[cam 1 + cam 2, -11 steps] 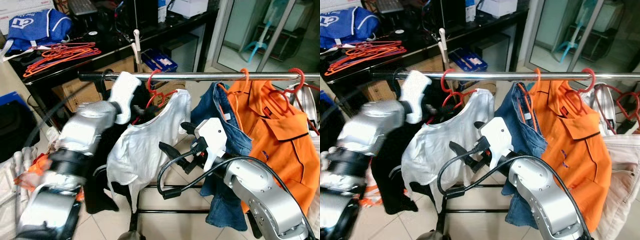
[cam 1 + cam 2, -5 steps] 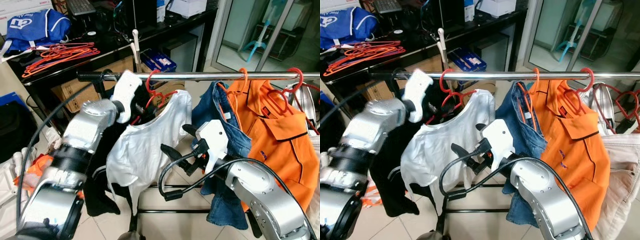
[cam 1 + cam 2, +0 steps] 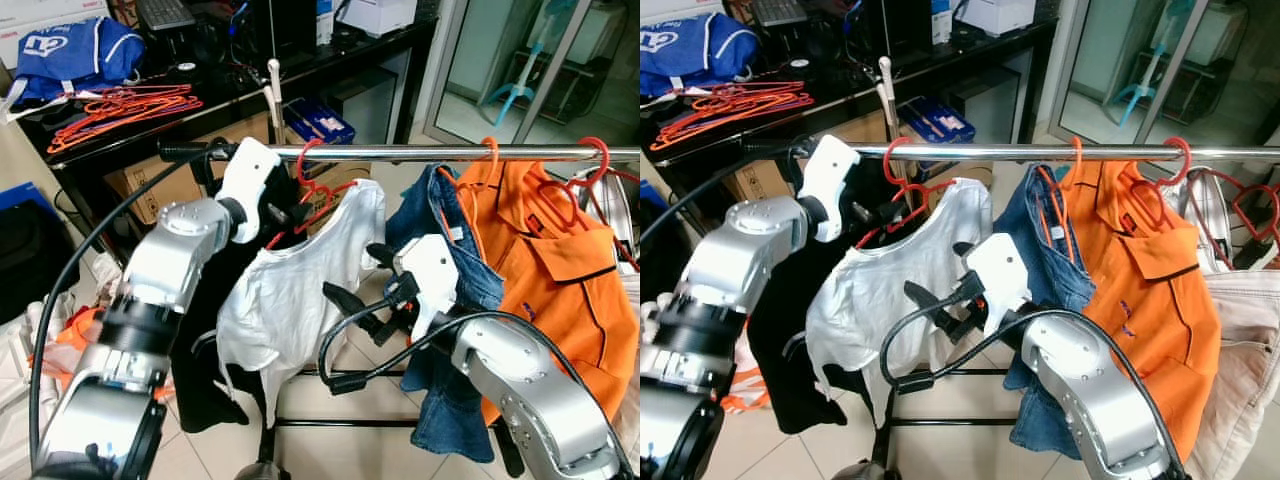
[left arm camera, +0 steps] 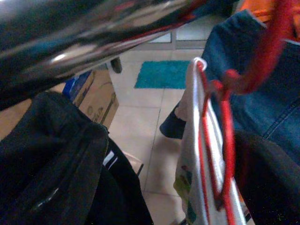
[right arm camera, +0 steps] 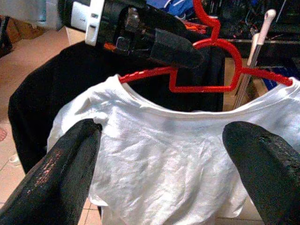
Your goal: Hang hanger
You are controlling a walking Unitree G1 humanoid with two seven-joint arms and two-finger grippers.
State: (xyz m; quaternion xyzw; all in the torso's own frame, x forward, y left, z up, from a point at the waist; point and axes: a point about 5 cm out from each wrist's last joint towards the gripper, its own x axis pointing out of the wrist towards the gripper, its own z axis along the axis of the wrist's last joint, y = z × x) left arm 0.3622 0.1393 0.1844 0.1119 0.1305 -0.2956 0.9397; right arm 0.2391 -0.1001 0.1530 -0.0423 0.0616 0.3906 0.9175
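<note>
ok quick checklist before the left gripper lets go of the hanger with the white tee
1. Hook over rail: the red hanger hook curls over the rail - ok.
2. Tee seated: white tee hangs on the hanger's shoulders - ok.
3. Left gripper is at the hanger's neck; grip state - cannot tell.
4. Right gripper open, both fingers in front of the tee, not pinching - ok.
5. Neighbours: black garment and jeans hang clear of the tee on both sides - ok.

rail (image 3: pixel 420 153): across upper frame
shirt on hanger (image 3: pixel 310 190): hung centre-left
jeans (image 3: pixel 450 250): right of shirt
spare hangers (image 3: pixel 120 108): bench (image 3: pixel 90 150), upper left
</note>
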